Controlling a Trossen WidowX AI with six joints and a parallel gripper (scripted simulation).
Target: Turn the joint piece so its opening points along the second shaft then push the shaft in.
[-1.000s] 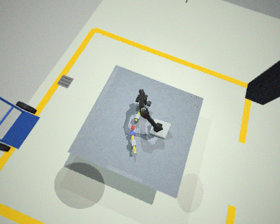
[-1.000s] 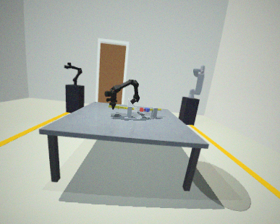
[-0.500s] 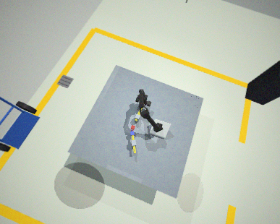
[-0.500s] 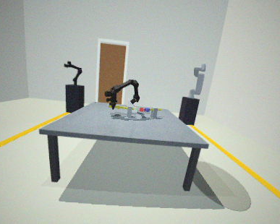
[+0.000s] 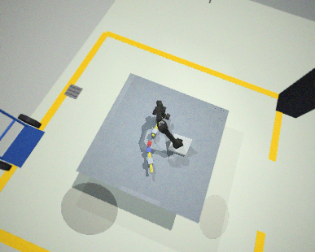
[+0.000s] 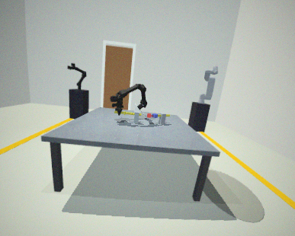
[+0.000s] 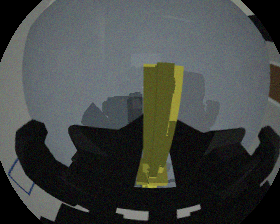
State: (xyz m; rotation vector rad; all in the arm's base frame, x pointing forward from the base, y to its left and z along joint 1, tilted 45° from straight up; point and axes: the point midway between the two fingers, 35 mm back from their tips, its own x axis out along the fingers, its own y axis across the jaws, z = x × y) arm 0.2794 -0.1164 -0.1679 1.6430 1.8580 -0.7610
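The fixed shaft (image 5: pixel 151 168) (image 6: pixel 168 115) is yellow and runs through its grey block (image 5: pixel 150 161) (image 6: pixel 163 119). A blue part (image 5: pixel 149 149) (image 6: pixel 155 116) and the red joint piece (image 5: pixel 149 143) (image 6: pixel 149 115) sit at its inner end. The second shaft (image 6: pixel 127 113) (image 7: pixel 162 95) is yellow and runs at an angle through the other grey block (image 5: pixel 154 131) (image 6: pixel 136 118). A small gap shows between its inner end and the red piece. My gripper (image 5: pixel 159 113) (image 6: pixel 119 113) (image 7: pixel 155 117) is shut on the second shaft, near its outer end. The joint's opening is too small to make out.
The arm rises from a pale base plate (image 5: pixel 185 148) on the grey table (image 5: pixel 111 142) (image 6: pixel 104 135), beside the joint. The arm's elbow arches above the second shaft's side of the table. A blue cart (image 5: pixel 24 146) and a black pedestal (image 5: pixel 300 95) stand away from the table.
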